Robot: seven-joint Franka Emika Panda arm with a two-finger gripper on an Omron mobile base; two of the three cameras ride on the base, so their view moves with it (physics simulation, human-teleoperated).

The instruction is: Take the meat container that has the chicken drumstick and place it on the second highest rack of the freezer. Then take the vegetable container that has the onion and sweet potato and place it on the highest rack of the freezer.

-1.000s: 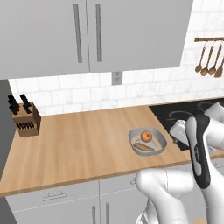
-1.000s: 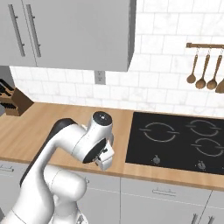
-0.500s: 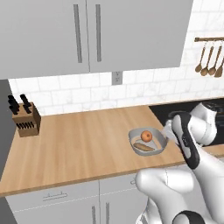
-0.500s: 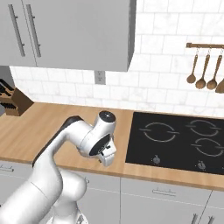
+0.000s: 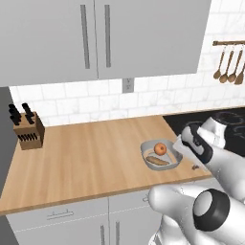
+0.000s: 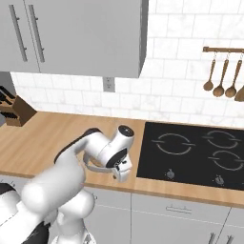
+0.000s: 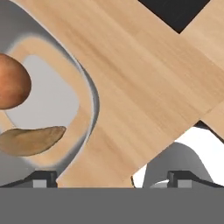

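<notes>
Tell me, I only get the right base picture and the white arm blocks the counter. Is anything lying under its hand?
Observer: Yes, a grey container sits on the wooden counter near the stove.
Operator: What is in it?
Observer: A round orange onion and a long brown sweet potato.
Operator: Has the hand grabbed it?
Observer: No. The gripper is open, with nothing between its fingertips.

Glossy white arm (image 6: 90, 155), rounded shells link to link, and dark bands ring its joints. A black circular cap with a pale centre (image 5: 209, 209) sits on one joint. Small dark fingertips (image 7: 43, 178) are blocky.
</notes>
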